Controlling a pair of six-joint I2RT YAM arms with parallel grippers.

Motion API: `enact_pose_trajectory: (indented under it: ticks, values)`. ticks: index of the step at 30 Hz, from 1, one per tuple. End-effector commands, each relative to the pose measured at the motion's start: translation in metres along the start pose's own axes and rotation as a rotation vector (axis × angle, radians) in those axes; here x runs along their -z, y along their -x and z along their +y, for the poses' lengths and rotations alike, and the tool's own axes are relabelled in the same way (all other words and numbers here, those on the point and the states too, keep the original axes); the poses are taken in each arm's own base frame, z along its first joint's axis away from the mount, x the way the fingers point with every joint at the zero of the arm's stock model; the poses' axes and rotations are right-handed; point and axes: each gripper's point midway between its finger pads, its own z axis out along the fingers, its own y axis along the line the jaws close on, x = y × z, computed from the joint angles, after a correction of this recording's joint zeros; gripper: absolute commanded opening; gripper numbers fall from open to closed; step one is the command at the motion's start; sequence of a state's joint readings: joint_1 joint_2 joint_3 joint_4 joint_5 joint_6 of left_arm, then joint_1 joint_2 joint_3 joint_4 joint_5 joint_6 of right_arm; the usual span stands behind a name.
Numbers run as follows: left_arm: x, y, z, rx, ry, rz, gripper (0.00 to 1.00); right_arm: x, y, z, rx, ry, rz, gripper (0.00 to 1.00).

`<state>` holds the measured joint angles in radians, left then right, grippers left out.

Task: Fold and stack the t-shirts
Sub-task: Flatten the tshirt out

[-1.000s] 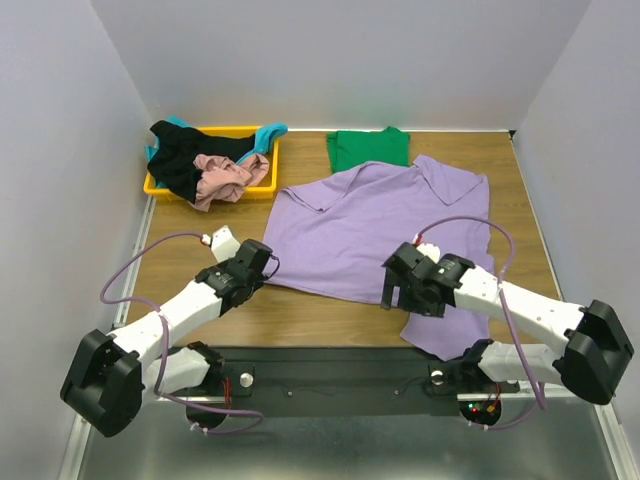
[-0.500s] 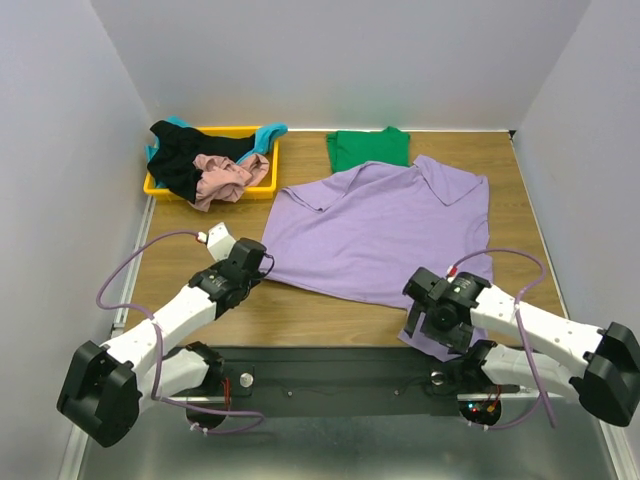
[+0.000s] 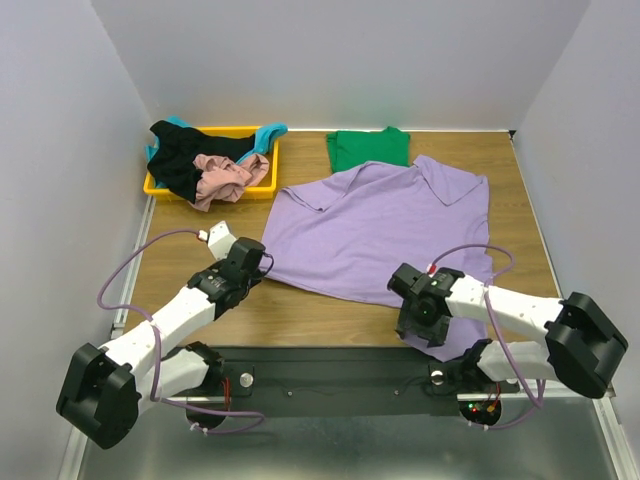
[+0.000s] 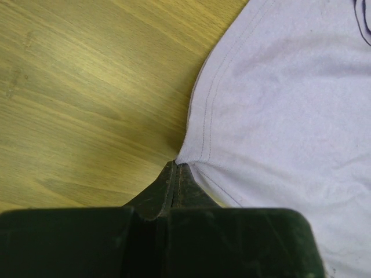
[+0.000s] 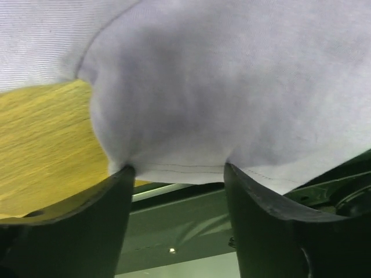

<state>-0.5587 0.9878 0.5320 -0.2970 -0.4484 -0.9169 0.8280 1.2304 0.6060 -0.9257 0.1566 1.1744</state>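
In the last second the right gripper [image 5: 177, 167] has come down to the near hem of the purple shirt [image 3: 380, 225] at its near right corner, which hangs a little over the front edge of the table [image 3: 300, 312]. Now its two fingers stand wide apart on both sides of this hem. The cloth lies between them, but they do not pinch it yet. The left gripper [image 4: 177, 167] has not moved: it is closed tight on the near left corner of the same shirt, and the stitched edge comes out just at its tips. We judge that both near corners are being taken so that the shirt can be lifted and folded, and that only the right side has yet to close. The shirt lies spread in the middle of the table, a bit slanted. The green shirt [image 3: 368, 148] is already folded just beside its far edge. The black shirt [image 3: 185, 160], the pink shirt [image 3: 228, 175] and the teal shirt [image 3: 270, 131] wait in a heap in the yellow tray [image 3: 262, 186] at the far left. The table is brown wood with a clear grain, a dark bar [image 3: 330, 365] runs along its near edge, and plain pale walls [image 3: 330, 60] close it on three sides.
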Motion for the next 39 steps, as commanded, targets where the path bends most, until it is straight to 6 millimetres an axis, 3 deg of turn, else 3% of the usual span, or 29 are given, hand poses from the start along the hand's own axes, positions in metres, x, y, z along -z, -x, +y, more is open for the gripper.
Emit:
enact_pose_trajectory:
  ticks: [1,2,4,5,10,14,15,18,22,25,26,28,29,31,32,33,34,36,37,38,39]
  values:
    - [0.003,0.012,-0.004,0.014,-0.022,-0.044,0.0,-0.021,0.008,-0.006,0.005,-0.036,-0.07,0.56]
    - [0.003,0.013,-0.004,0.013,-0.02,-0.046,0.0,-0.022,0.01,-0.004,0.006,-0.028,-0.078,0.48]
    - [0.004,0.016,-0.004,0.016,-0.019,-0.057,0.0,-0.021,0.016,0.0,0.004,-0.009,-0.108,0.21]
    - [0.006,0.018,-0.004,0.018,-0.016,-0.06,0.0,-0.02,0.025,-0.001,-0.002,-0.01,-0.152,0.01]
    - [0.013,0.028,-0.008,0.03,-0.024,-0.079,0.0,-0.003,0.056,0.002,-0.05,0.042,-0.272,0.0]
    - [0.025,0.042,-0.023,0.058,-0.075,-0.097,0.0,0.032,0.085,0.013,-0.026,0.12,-0.401,0.0]
    - [0.029,0.047,-0.027,0.067,-0.091,-0.106,0.0,0.049,0.097,0.021,-0.03,0.149,-0.441,0.0]
    - [0.045,0.074,-0.041,0.107,-0.128,-0.168,0.0,0.086,0.128,0.009,-0.07,0.098,-0.596,0.0]
    - [0.086,0.133,-0.073,0.169,-0.234,-0.302,0.0,0.18,0.18,0.0,-0.168,0.123,-0.867,0.0]
    - [0.111,0.164,-0.093,0.192,-0.302,-0.366,0.0,0.235,0.2,-0.004,-0.199,0.167,-0.983,0.01]
    - [0.128,0.183,-0.103,0.212,-0.342,-0.402,0.0,0.271,0.208,-0.007,-0.172,0.189,-1.033,0.0]
    - [0.145,0.203,-0.112,0.207,-0.374,-0.448,0.0,0.317,0.218,-0.016,-0.199,0.235,-1.113,0.0]
    - [0.167,0.222,-0.119,0.226,-0.416,-0.487,0.0,0.357,0.222,-0.028,-0.186,0.263,-1.178,0.01]
    - [0.19,0.242,-0.125,0.229,-0.462,-0.538,0.0,0.393,0.225,-0.04,-0.2,0.303,-1.236,0.0]
    - [0.211,0.257,-0.129,0.246,-0.505,-0.571,0.0,0.41,0.225,-0.047,-0.184,0.317,-1.261,0.0]
    - [0.227,0.268,-0.132,0.261,-0.549,-0.605,0.0,0.437,0.222,-0.052,-0.207,0.411,-1.282,0.0]
    - [0.239,0.275,-0.134,0.265,-0.579,-0.627,0.0,0.452,0.22,-0.052,-0.203,0.472,-1.298,0.0]
    - [0.274,0.293,-0.14,0.252,-0.659,-0.672,0.0,0.492,0.214,-0.027,-0.025,0.637,-1.36,0.0]
    - [0.286,0.299,-0.144,0.238,-0.69,-0.684,0.0,0.527,0.208,-0.037,-0.013,0.721,-1.416,0.0]
    - [0.315,0.311,-0.147,0.219,-0.756,-0.716,0.0,0.54,0.205,-0.036,0.054,0.733,-1.447,0.0]
    - [0.328,0.316,-0.148,0.209,-0.785,-0.73,0.0,0.559,0.196,-0.034,0.101,0.81,-1.47,0.0]
